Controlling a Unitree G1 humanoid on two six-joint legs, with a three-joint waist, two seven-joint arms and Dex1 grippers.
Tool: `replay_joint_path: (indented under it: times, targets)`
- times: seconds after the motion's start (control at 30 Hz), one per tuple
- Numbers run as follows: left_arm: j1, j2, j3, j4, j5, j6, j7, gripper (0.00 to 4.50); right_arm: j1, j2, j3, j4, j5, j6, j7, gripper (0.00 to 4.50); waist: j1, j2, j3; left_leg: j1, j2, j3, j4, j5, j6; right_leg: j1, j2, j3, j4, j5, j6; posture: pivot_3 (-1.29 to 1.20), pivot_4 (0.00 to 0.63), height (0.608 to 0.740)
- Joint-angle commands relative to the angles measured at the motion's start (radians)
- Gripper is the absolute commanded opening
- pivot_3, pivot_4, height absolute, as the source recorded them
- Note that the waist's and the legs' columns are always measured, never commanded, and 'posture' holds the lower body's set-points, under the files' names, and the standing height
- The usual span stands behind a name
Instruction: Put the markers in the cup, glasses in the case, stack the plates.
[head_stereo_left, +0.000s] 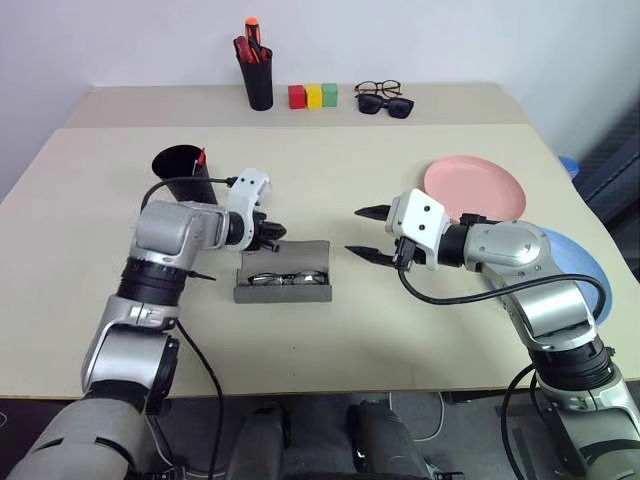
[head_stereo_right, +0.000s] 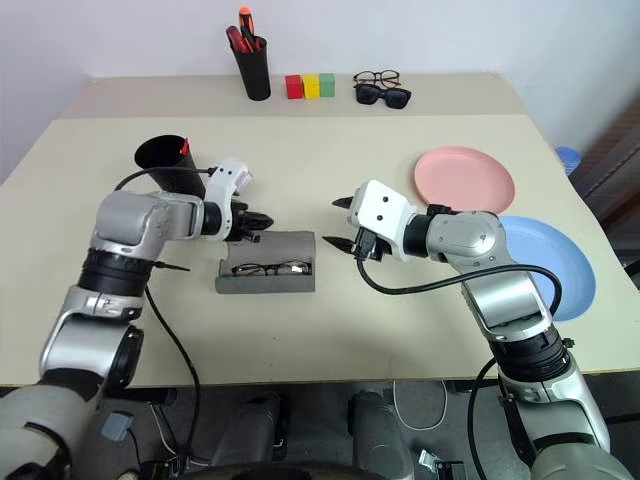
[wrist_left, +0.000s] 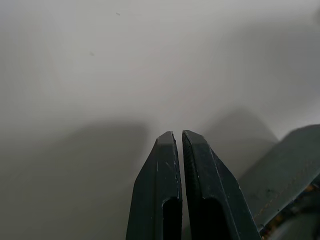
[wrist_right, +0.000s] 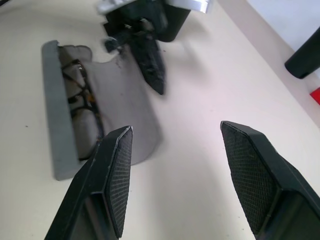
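Observation:
The grey case (head_stereo_left: 285, 290) lies open mid-table with the wire-framed glasses (head_stereo_left: 280, 279) inside it. My left gripper (head_stereo_left: 272, 232) is shut on the back left edge of the case lid (wrist_right: 125, 100). In its own wrist view the fingertips (wrist_left: 167, 137) are almost shut over bare table beside the case (wrist_left: 285, 175). Just right of the case, my right gripper (head_stereo_left: 352, 231) hovers open and holds nothing. A red marker (head_stereo_left: 201, 157) sticks out of the black cup (head_stereo_left: 180, 172). The pink plate (head_stereo_left: 474, 187) and the blue plate (head_stereo_left: 585, 265) lie apart at the right.
At the back edge stand a black pen holder (head_stereo_left: 259, 78) with red and orange pens, three coloured blocks (head_stereo_left: 313, 96), dark sunglasses (head_stereo_left: 387, 105) and another pair of spectacles (head_stereo_left: 377, 89). The blue plate lies near the table's right edge.

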Motion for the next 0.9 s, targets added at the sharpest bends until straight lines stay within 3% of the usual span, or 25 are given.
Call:
replay_joint_path:
  times: [0.03,0.3,0.57,0.67,0.8,0.9]
  targets:
    - [0.079,0.050,0.025,-0.189,-0.043,0.062,-0.013,0.20,-0.021,-0.011,-0.022,0.010,0.002,-0.031,-0.015,2.83,0.000,0.000,0.000,0.000,0.000,0.000,0.000,0.000,0.000,0.000,0.000,0.000,0.000,0.000,0.000,0.00,0.150,0.740]
    - [0.314,0.166,0.120,-0.563,-0.144,0.133,-0.026,0.20,-0.034,-0.018,-0.010,0.100,-0.018,-0.100,-0.028,2.83,0.000,0.000,0.000,0.000,0.001,0.000,0.000,0.000,0.000,0.000,0.000,0.001,0.000,0.000,0.000,0.00,0.150,0.740]
    - [0.497,0.253,0.167,-0.692,-0.172,0.096,-0.021,0.20,-0.049,-0.020,-0.009,0.225,-0.072,-0.165,-0.069,2.83,0.004,0.000,0.000,0.000,0.001,0.001,0.000,0.000,0.000,0.001,-0.001,0.001,-0.001,0.000,0.000,0.00,0.150,0.740]
    - [0.560,0.254,0.187,-0.725,-0.152,-0.042,-0.028,0.20,-0.063,-0.037,-0.018,0.297,-0.110,-0.170,-0.100,2.83,0.003,0.000,0.000,0.001,0.001,0.001,0.000,0.000,0.000,0.001,-0.001,0.001,-0.001,0.000,0.000,0.00,0.150,0.740]
    - [0.607,0.163,0.250,-0.751,-0.133,-0.343,-0.045,0.20,-0.139,-0.035,-0.063,0.456,-0.135,-0.068,-0.182,2.83,0.006,0.000,0.000,0.001,0.001,0.002,0.000,0.000,0.000,0.000,-0.002,0.001,-0.001,0.000,0.000,0.00,0.150,0.740]
    - [0.610,0.148,0.240,-0.743,-0.130,-0.419,-0.059,0.11,-0.170,-0.025,-0.080,0.535,-0.129,-0.031,-0.211,3.70,0.007,0.000,0.000,0.000,0.001,0.002,-0.001,0.000,0.000,0.001,-0.002,0.001,-0.001,0.000,0.000,0.00,0.150,0.740]
